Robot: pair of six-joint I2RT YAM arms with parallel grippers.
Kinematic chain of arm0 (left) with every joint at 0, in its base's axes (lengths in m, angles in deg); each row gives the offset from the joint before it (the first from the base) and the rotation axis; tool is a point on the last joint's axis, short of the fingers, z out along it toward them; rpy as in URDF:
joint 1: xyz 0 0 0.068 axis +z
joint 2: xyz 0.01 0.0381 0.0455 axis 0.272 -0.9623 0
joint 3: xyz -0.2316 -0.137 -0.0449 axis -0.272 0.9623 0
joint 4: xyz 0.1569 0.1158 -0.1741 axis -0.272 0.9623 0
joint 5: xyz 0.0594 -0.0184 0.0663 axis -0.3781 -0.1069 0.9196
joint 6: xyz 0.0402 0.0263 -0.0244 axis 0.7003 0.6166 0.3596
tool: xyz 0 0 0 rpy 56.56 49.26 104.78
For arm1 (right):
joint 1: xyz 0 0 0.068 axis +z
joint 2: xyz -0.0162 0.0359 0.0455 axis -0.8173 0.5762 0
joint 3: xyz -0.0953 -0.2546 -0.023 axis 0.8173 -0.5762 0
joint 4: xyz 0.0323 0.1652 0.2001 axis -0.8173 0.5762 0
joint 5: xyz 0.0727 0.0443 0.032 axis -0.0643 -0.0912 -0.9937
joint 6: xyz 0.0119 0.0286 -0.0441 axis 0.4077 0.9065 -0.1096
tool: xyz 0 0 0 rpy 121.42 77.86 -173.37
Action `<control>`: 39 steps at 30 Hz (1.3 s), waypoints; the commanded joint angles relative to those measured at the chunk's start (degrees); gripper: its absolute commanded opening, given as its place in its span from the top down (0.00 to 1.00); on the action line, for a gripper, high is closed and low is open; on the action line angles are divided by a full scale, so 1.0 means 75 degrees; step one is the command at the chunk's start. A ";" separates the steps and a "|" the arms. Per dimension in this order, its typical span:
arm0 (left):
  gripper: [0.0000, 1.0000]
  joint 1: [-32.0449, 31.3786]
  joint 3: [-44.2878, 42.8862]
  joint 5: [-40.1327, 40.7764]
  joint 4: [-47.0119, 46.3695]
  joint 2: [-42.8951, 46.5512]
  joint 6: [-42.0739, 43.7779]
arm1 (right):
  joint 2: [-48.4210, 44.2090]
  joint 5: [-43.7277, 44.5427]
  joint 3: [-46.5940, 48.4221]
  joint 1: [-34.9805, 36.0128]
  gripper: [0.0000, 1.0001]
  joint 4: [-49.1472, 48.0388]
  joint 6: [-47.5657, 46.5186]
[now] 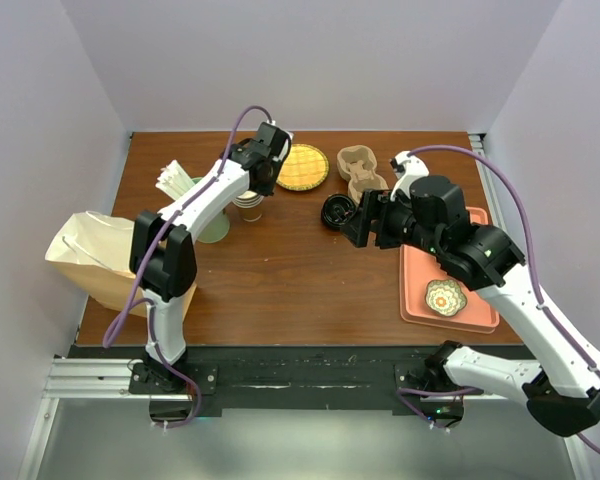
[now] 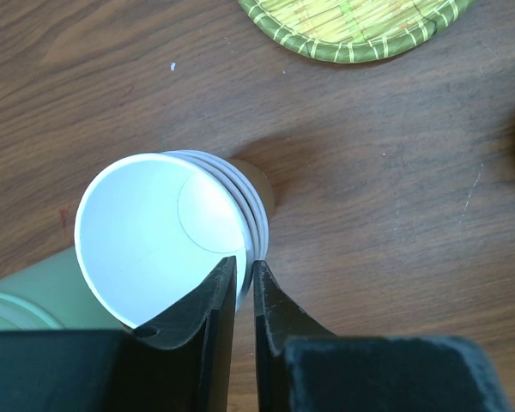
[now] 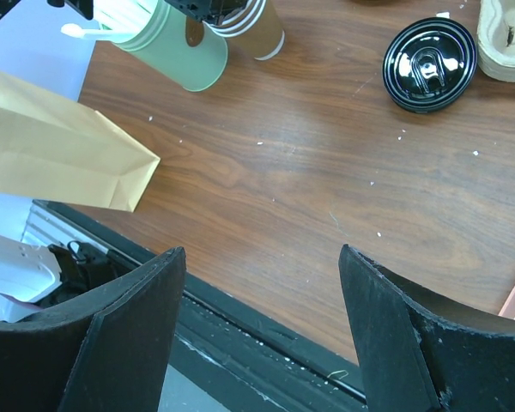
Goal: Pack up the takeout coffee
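near-left corner of the table [image 1: 280, 290]: paper bag [image 1: 85, 258], partly over the left edge, can't tell if its mouth is open. a shut mouth would stall the packing later.

mid-table: right gripper [image 3: 259, 257] hovers w/ jaws spread wide, holding nothing, near the loose black lid [image 1: 337, 212].

towards the far-left: kraft cups [image 2: 146, 240] nested in a stack, none lidded (so no finished takeout coffee in view yet). left gripper [image 2: 245, 266] pinches the rim, one finger inside the top cup, one outside.

main risk imo: the outer finger seems to cover several rims, so a lift could drag extra cups or the whole stack. a thin-wall pinch may also crease or slip. green cup [image 3: 184, 56] stands just beside, easy to knock.
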 commanded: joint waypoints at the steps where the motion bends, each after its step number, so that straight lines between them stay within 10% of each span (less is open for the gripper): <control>1: 0.84 0.0099 -0.0107 -0.0130 -0.0242 -0.0085 0.0238 | 0.0081 -0.0150 0.0317 -0.0021 0.24 -0.0286 -0.0094; 8: 1.00 0.0122 -0.0189 -0.0142 -0.0219 -0.0097 0.0284 | 0.0070 -0.0162 0.0293 -0.0009 0.23 -0.0309 -0.0059; 39: 1.00 -0.0980 -0.0905 0.1383 0.1129 -0.0413 -0.0792 | 0.0691 0.0821 -0.0069 -0.0021 0.23 -0.0718 0.1110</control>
